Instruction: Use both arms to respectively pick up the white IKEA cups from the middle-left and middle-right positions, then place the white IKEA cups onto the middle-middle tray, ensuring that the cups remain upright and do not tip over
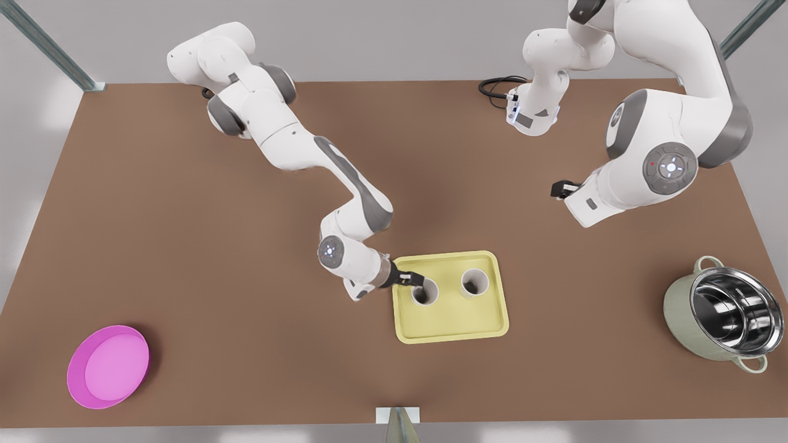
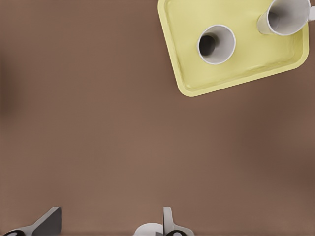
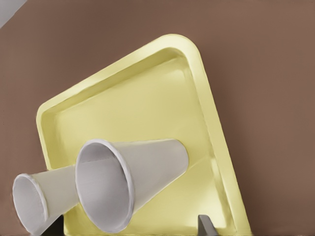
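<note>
Two white IKEA cups stand upright on the pale yellow tray (image 1: 452, 320) (image 2: 236, 73) (image 3: 138, 108). At the cup on the front view's left (image 1: 425, 291) (image 3: 133, 182) is my right gripper (image 1: 415, 281) (image 3: 129, 223), low over the tray's edge. Its fingers (image 3: 204, 225) are spread wider than this cup, one on each side, so it is open. The other cup (image 1: 474, 283) (image 3: 39, 196) stands free beside it. My left gripper (image 1: 559, 188) (image 2: 108, 221) hangs open and empty, raised well away toward the front view's right. From there it sees both cups (image 2: 216, 44) (image 2: 285, 15).
A round magenta-pink plate (image 1: 109, 366) lies near the table's front corner on the front view's left. A steel-lined pale green pot (image 1: 720, 317) stands at the front view's right. A black cable (image 1: 495, 86) curls at the far edge by an arm base.
</note>
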Controlling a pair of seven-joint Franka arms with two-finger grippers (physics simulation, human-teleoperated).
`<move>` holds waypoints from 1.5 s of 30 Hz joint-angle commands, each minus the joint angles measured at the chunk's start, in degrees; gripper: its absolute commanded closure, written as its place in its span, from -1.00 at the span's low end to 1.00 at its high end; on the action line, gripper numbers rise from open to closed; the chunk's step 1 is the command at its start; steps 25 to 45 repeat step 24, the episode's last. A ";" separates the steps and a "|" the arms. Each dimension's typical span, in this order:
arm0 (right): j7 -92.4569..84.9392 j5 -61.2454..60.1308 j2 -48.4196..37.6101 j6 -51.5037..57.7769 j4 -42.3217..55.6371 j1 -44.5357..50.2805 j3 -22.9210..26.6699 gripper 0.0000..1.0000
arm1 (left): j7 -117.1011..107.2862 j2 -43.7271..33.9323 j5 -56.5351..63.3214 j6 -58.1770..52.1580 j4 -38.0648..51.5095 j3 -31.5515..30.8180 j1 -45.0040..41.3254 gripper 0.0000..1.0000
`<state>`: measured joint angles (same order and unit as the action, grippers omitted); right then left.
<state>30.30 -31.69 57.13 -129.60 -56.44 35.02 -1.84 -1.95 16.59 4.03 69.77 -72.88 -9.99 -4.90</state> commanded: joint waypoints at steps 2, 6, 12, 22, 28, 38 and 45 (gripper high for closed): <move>2.92 0.04 -9.49 5.06 -9.03 -0.65 0.26 -1.00 | -0.34 -0.06 -0.08 0.01 0.02 -0.29 -0.20 -1.00; -4.54 12.42 -14.16 33.79 -13.52 -17.35 0.44 -1.00 | -0.34 -0.06 0.10 -0.16 0.02 -0.73 -0.11 -1.00; -30.39 34.59 -29.44 45.14 -13.52 -30.01 1.32 -1.00 | -1.21 -0.15 -0.17 -0.52 0.02 -0.73 -0.11 -1.00; -30.30 36.34 -53.97 46.20 -28.46 -32.04 1.58 -1.00 | -1.66 -0.15 -0.26 -0.52 0.02 -1.17 -0.11 -1.00; -30.21 36.43 -53.97 46.28 -28.55 -32.04 1.58 -1.00 | -3.24 -0.24 -0.25 -0.52 0.02 -1.96 -0.11 -1.00; -30.21 36.43 -53.97 46.28 -28.55 -32.04 1.58 -1.00 | -3.24 -0.24 -0.25 -0.52 0.02 -1.96 -0.11 -1.00; -30.21 36.43 -53.97 46.28 -28.55 -32.04 1.58 -1.00 | -3.24 -0.24 -0.25 -0.52 0.02 -1.96 -0.11 -1.00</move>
